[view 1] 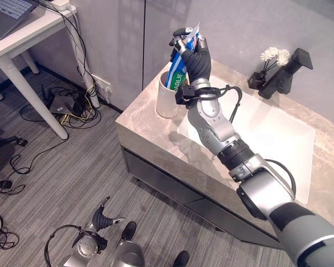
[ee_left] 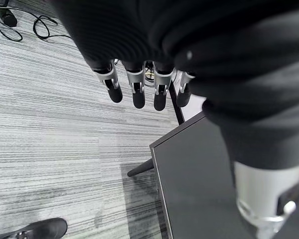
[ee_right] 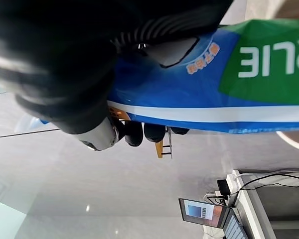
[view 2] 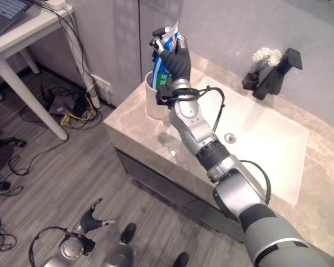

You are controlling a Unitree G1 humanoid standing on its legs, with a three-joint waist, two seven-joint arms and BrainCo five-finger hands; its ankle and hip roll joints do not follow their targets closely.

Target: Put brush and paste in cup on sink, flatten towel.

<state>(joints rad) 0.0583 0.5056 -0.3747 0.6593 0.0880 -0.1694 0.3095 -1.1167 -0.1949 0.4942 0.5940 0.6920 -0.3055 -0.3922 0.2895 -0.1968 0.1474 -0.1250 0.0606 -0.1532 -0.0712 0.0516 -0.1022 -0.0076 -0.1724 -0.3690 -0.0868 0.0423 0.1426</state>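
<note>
- Low in the left eye view, the left robot hand (view 1: pixel 103 218) hangs over the grey striped carpet floor (view 1: pixel 55 178), its fingers (ee_left: pixel 134 89) straight and apart, holding nothing.
- Nearby on that floor a dark foot (ee_left: pixel 37 230) of the robot itself shows in the left wrist view, beside a dark cabinet front (ee_left: pixel 194 184).
- Reaching up and forward from the lower right, the silver-grey right arm stretches over the table (view 1: pixel 150 130), a marbled beige stone top with a white rectangular sink basin (view 1: pixel 273 139) set into it.
- At the arm's end the right robot hand (view 1: pixel 193 53) is raised above the table's far left corner, fingers curled and clamped round the toothpaste tube (view 1: pixel 178 67).
- Soft, flat and glossy, the tube is blue with a white stripe and a green panel bearing large white letters; its lower end dips into the white cup (view 1: pixel 168 100).
- Round and plain, the cup stands upright on the stone just left of the basin.
- Farther back, a black angular tap (view 1: pixel 286 72) stands by a small dark vase of white flowers (view 1: pixel 270 58).
- Off to the left stands a white desk (view 1: pixel 16 44) with a laptop (view 1: pixel 5 14) on top and cables beneath.
</note>
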